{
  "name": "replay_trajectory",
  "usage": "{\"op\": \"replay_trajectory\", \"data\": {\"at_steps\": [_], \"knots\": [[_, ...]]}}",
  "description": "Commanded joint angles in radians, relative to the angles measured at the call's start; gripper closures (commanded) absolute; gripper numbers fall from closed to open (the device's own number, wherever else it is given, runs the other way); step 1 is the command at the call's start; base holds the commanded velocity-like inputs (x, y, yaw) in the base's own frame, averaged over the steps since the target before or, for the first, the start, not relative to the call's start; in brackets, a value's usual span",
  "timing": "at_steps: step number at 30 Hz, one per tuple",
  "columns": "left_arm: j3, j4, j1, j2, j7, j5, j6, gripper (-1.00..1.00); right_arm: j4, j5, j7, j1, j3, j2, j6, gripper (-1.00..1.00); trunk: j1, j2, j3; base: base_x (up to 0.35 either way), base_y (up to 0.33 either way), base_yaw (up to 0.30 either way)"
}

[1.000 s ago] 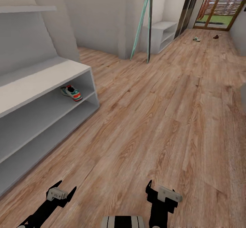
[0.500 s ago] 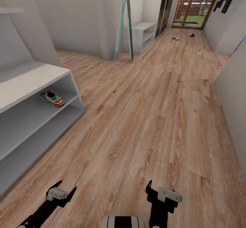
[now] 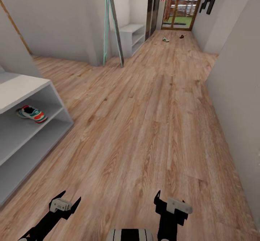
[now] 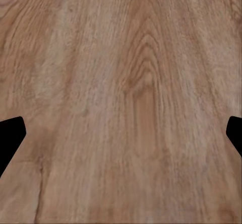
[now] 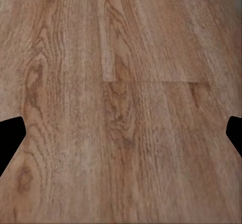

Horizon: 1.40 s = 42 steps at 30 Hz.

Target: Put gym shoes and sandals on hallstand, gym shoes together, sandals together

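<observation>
Along the corridor floor (image 3: 151, 125) the view has swung right, sliding the hallstand (image 3: 21, 89), with 1 gym shoe (image 3: 31, 114) shelved, leftward. Far ahead lie another shoe (image 3: 165, 39) and a sandal (image 3: 181, 36). Left gripper (image 3: 65, 202) and right gripper (image 3: 169, 201) hang spread, empty: retrieval looks next.

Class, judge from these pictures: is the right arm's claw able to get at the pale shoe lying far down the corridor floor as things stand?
Probably not. The right claw hangs open close to the robot, while the pale shoe lies far down the corridor floor near the glass door. Nothing blocks the way; the base must drive closer.
</observation>
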Motion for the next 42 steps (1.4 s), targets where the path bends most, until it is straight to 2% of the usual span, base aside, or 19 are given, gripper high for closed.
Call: {"op": "replay_trajectory", "data": {"at_steps": [1,14,35,42], "knots": [[0.004,-0.001,-0.001,-0.001,-0.004,-0.008,-0.005,-1.0,-0.001,-0.005,-0.006,-0.001,0.003,-0.001,0.003,-1.0,0.0,0.0,-0.001,0.194,0.0,-0.195],[0.003,-0.001,-0.001,-0.002,-0.003,-0.01,-0.004,-1.0,-0.001,-0.004,-0.006,-0.002,0.004,-0.001,0.003,-1.0,0.0,0.0,0.0,0.09,0.0,-0.141],[0.003,-0.001,-0.001,-0.002,-0.002,-0.011,-0.004,-1.0,-0.001,-0.005,-0.006,-0.001,0.004,-0.001,0.003,-1.0,0.0,0.0,0.005,0.282,0.0,-0.275],[0.003,-0.001,-0.001,-0.002,-0.002,-0.01,-0.005,-1.0,-0.001,-0.005,-0.006,-0.001,0.004,-0.001,0.003,-1.0,0.0,0.0,0.007,0.08,0.0,-0.22]]}}
